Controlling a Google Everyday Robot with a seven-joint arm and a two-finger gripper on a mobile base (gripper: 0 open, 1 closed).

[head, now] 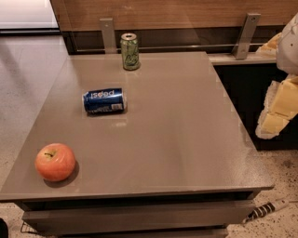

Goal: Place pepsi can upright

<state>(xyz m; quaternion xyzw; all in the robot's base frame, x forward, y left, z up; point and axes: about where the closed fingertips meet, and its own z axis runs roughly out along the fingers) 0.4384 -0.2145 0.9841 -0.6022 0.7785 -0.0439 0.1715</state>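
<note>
Observer: Counter (186, 139) entry: grey, glossy, rectangular slab top carrying three items. Item one is the dark-blue aluminium pepsi can with white lettering (104, 100). It lies on its side, left of centre, in the far half of the counter.

Recorder: Axis of the pepsi can?

Observer: It runs left to right across the view, and the silver end faces right. The lettering reads upside down from this camera, with a white label panel along the near side. The can rests on the counter and nothing touches it.

Recorder: Other items?

Observer: Item two is a green aluminium drink can with a silver top (130, 51), upright at the far edge. It stands behind the pepsi can, a little to the right and well apart from it. Item three is a round red-orange apple (55, 161), stem up, near the front left corner, also well apart.

Recorder: Claw?

Observer: The white-and-yellow claw (278, 108) sits at the right edge of the view, beyond the counter's right side and partly cut off. It is off the counter and well apart from the pepsi can. Wide or narrow: wide.

Recorder: Surroundings?

Observer: A brown wooden panel (186, 9) runs behind the far edge, with two grey metal brackets, one left (107, 35) and one right (245, 35). A speckled floor (286, 176) lies to the right, with a black-and-white striped object (266, 209) on it by the front right corner.
</note>
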